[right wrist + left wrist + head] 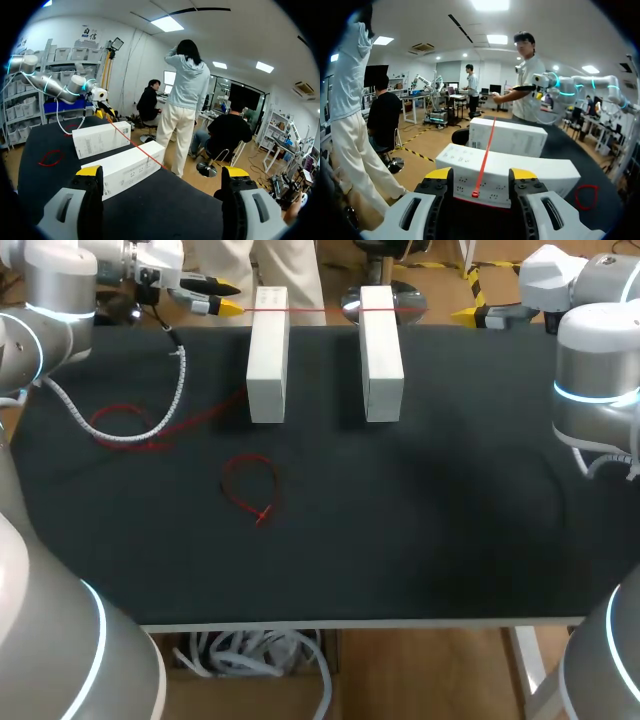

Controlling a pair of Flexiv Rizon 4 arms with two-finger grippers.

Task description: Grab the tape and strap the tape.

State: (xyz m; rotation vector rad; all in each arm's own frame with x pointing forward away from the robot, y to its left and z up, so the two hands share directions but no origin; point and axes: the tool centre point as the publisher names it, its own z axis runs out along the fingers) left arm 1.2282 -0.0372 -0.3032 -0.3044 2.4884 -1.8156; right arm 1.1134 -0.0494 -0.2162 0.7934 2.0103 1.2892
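A thin red tape (320, 310) stretches straight across the far ends of two white boxes, the left box (268, 355) and the right box (381, 352). My left gripper (228, 298) is at the table's far left edge. In the left wrist view the tape's end (476, 193) lies between the left gripper's (481, 174) yellow fingertips, which stand apart and do not touch it. My right gripper (470, 310) is at the far right edge. It (162, 172) stands wide open, with the tape (132, 145) running away from it over the boxes towards the left gripper.
A looped red tie (250, 490) lies on the black table (420, 520) in front of the left box. Another red tie (130, 425) lies at the left, under my left arm's white cable (178, 380).
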